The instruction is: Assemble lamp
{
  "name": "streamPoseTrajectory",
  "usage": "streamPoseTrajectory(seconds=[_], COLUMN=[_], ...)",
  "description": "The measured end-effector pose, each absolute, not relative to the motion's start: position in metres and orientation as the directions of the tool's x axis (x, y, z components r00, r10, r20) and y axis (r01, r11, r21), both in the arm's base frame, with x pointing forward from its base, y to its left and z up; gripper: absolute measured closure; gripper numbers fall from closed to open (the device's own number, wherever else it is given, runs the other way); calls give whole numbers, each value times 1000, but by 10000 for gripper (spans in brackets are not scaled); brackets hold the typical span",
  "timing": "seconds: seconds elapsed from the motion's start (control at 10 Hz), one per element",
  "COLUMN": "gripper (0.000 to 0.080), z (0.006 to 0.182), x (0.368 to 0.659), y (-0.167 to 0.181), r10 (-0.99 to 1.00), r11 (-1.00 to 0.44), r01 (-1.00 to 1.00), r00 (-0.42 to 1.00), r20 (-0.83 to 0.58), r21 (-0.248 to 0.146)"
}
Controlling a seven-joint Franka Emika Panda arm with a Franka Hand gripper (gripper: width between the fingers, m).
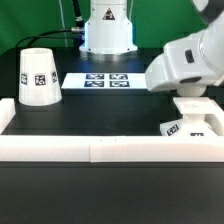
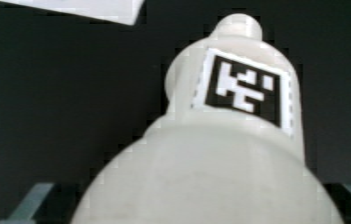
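Note:
In the wrist view the white bulb (image 2: 216, 150) fills the picture between my gripper's (image 2: 193, 205) fingers (image 2: 39, 203), its round body close to the camera and its narrow tagged end pointing away. The gripper is shut on the bulb; the fingertips show on either side of it. In the exterior view the arm and gripper (image 1: 188, 100) hang over the flat square base (image 1: 192, 124) at the exterior view's right, by the front wall, and hide most of the bulb. The cone-shaped shade (image 1: 40, 77) stands upright at the exterior view's left.
The marker board (image 1: 107, 80) lies at the back centre, in front of the robot's pedestal (image 1: 107, 30). A low white wall (image 1: 100, 148) runs along the front and sides of the black table. A white corner (image 2: 83, 10) shows beyond the bulb.

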State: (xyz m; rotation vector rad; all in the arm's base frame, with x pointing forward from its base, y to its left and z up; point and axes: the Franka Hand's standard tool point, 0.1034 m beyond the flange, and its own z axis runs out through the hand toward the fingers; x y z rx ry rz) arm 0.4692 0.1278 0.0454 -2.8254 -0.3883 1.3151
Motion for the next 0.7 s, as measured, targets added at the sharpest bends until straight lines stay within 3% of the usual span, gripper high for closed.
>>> streamPoseTrajectory(seconds=[0.2, 0.5, 0.7], gripper=[223, 223, 223], z=[73, 63, 50], x=[483, 487, 503], y=[117, 119, 115], r10=[255, 254, 315], r11=[-963, -963, -947], r01=[233, 232, 280], r00=[603, 635, 736], r20=[-756, -730, -600], r21=[-139, -133, -155])
